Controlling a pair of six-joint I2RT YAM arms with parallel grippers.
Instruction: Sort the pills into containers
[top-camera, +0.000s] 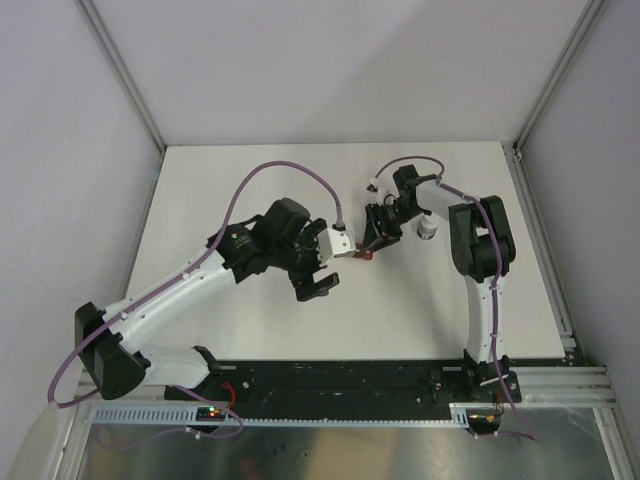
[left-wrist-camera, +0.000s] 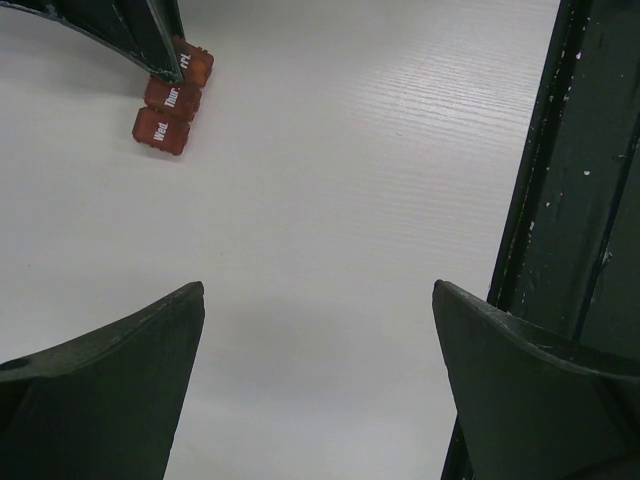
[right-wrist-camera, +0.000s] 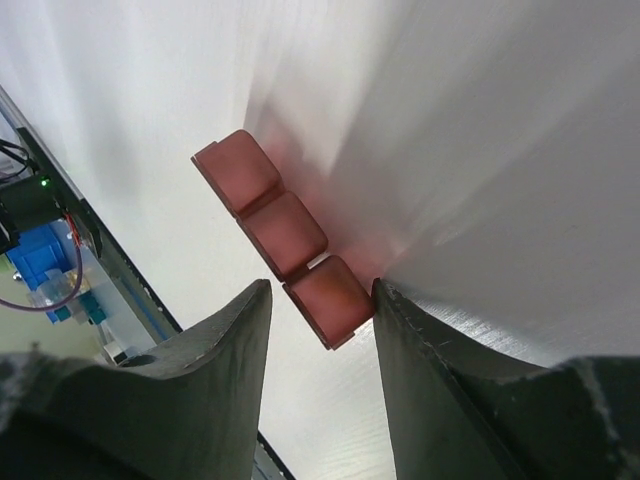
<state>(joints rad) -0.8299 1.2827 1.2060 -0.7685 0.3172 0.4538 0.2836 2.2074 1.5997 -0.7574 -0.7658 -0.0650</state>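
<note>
Here, one dark red pill box (right-wrist-camera: 285, 235) lies flat on the white table (top-camera: 250, 180). It is a single strip of three square lidded compartments, all three lids down. In the left wrist view it sits at the upper left of the frame, and its lids read Wed., Thur. and a partly covered third label.

The right gripper (right-wrist-camera: 320, 290) straddles one end compartment. One finger touches that compartment's corner, while a sliver of table shows between the box and the other finger, so the jaws are loose and not clenched. The other two compartments stick out beyond the fingertips toward the upper left of the right wrist view.

The left gripper (top-camera: 325, 265) hangs left of centre in the top view with its two fingers spread wide and nothing between them but bare table.

One small white-capped bottle (top-camera: 427, 230) stands right of centre, beside the right arm.
</note>
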